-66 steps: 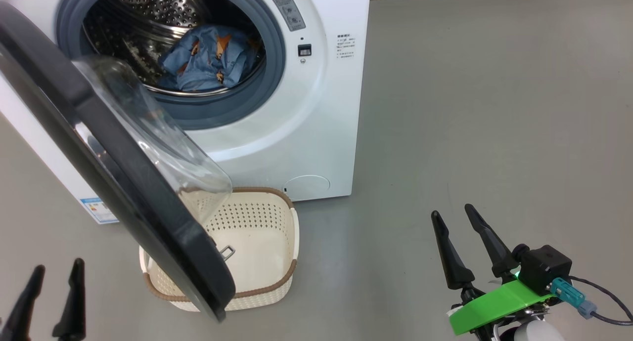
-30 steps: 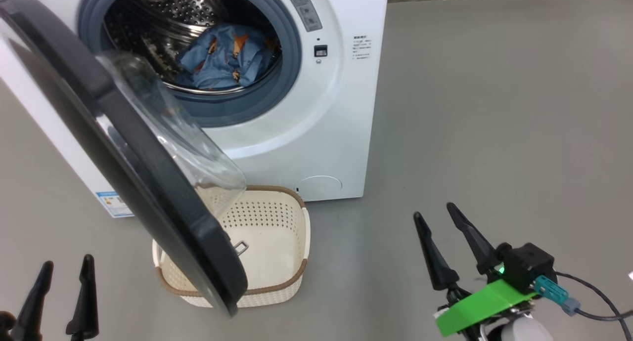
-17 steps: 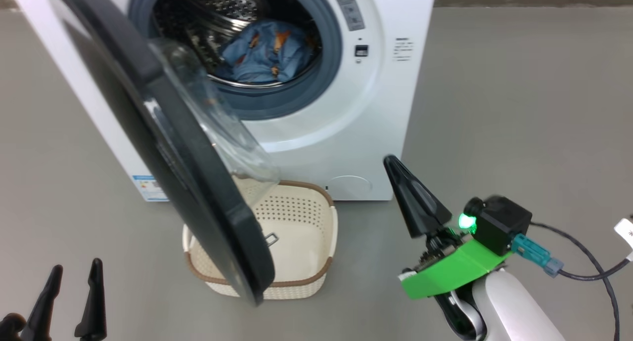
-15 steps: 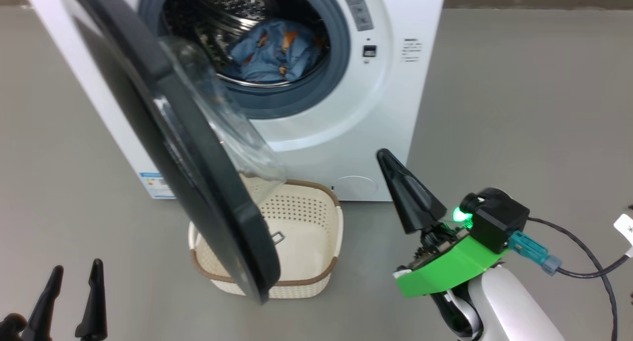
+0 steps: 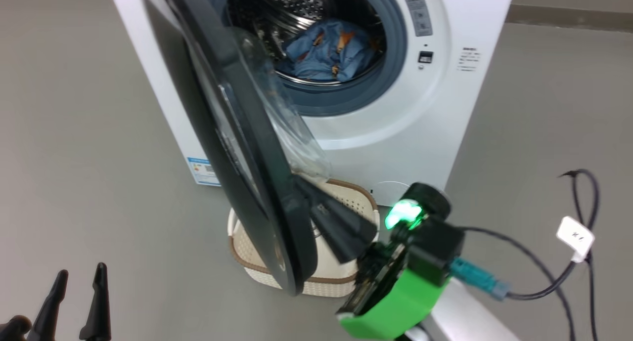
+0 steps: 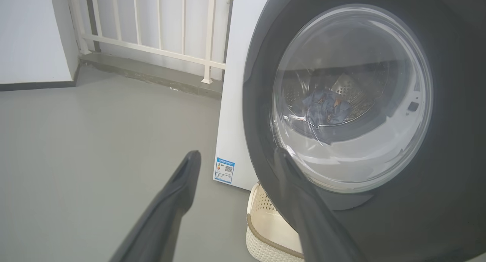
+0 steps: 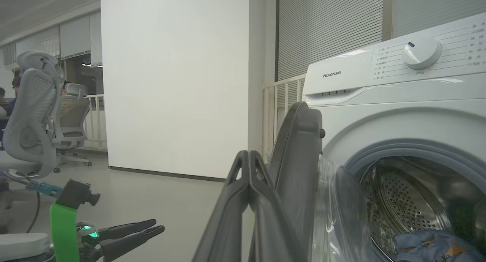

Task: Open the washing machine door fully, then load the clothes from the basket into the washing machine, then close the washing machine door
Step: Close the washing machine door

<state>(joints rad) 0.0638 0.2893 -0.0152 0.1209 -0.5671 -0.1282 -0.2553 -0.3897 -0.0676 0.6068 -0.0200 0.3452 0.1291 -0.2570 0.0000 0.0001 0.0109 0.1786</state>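
Above the basket (image 5: 324, 287), washing machine door (image 5: 242, 148) upright, edge toward camera

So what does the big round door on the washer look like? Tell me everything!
The washing machine door is round, glossy black, with a clear bulging glass window. It stands open, swung out to the left of the washing machine, hanging over the basket. The shut right gripper points at its inner rim; contact is unclear.
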